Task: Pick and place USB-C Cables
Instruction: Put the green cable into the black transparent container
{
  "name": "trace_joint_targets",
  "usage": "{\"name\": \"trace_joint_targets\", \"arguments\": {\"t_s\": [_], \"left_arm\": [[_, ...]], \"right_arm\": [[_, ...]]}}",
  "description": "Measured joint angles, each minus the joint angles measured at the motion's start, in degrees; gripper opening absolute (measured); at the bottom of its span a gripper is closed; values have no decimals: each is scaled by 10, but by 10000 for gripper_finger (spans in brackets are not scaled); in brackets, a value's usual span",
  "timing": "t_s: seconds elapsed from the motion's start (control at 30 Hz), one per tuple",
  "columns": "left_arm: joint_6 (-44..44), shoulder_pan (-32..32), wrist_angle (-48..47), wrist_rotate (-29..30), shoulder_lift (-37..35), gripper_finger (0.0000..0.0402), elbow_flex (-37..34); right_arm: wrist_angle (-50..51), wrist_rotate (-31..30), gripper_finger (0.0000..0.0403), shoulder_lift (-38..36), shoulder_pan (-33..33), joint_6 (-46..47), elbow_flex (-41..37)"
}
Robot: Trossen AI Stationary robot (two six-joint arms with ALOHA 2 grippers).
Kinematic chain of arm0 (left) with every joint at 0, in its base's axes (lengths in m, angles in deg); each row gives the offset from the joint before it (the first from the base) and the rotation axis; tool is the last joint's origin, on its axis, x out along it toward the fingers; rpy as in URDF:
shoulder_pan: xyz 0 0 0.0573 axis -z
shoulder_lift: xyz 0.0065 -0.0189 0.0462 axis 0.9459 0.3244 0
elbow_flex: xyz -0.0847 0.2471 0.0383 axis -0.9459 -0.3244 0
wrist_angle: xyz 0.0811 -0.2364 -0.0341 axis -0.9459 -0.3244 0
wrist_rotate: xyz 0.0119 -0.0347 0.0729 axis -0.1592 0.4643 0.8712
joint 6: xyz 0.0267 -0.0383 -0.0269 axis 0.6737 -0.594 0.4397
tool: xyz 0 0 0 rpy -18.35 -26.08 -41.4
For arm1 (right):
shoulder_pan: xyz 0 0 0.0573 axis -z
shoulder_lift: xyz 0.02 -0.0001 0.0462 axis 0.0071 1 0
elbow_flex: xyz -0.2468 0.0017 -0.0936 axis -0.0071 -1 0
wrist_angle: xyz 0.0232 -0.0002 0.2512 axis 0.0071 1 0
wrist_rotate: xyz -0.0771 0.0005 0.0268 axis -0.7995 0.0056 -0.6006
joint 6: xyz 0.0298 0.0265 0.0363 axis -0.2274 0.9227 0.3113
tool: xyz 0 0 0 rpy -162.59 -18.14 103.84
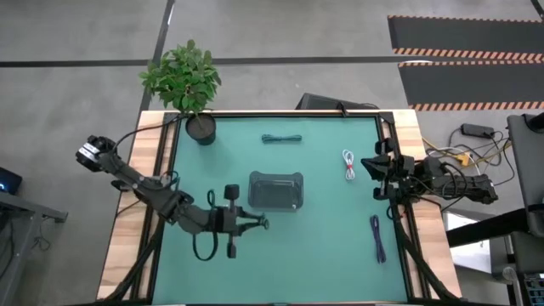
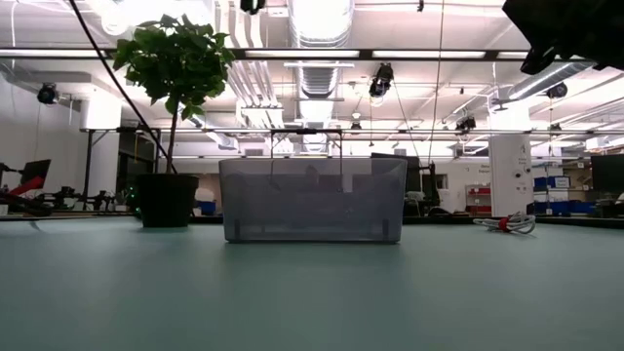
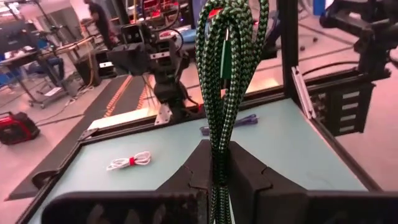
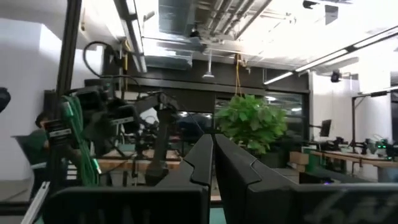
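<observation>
1. My left gripper is clamped on the green cable. The left wrist view shows its braided loops rising from between my fingers, pinched at one end of the bundle. From above, this gripper sits just left of the clear bin, near its front corner.

2. My right gripper waits at the table's right edge, its fingers pressed together on nothing.

3. Three cables lie on the green mat: the dark teal cable far of the bin, the white and red cable to the bin's right, and the purple-blue cable near the right front.

4. Handling, as I judge it: each bundle looks light and flexible — braided cord that bends but holds its shape. It seems sturdy, not fragile. A pinch across the middle of a bundle, where the strands lie together, should keep loops from slipping free. My present hold near the end leaves the loops standing upright.

5. Hard to make out: from above, the green cable is too thin to see against my fingers. The low view shows the bin and a potted plant, but neither gripper clearly — only a dark arm part in the upper right corner. The bin's hazy walls hide whether anything lies inside. The lower end of the green cable is hidden between my fingers.
</observation>
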Motion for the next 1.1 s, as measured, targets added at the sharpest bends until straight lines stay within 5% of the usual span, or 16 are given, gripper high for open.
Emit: {"name": "trace_joint_targets", "arguments": {"t_s": [0.27, 0.97, 1.1], "left_arm": [[5, -66, 87, -58, 0, 10, -45], [-16, -134, 172, -59, 0, 16, -130], [-48, -135, 167, -22, 0, 17, -147]], "right_arm": [[0, 0, 9, 0, 0, 6, -4], [-1, -5, 9, 0, 0, 37, -15], [7, -5, 9, 2, 0, 50, -15]]}}
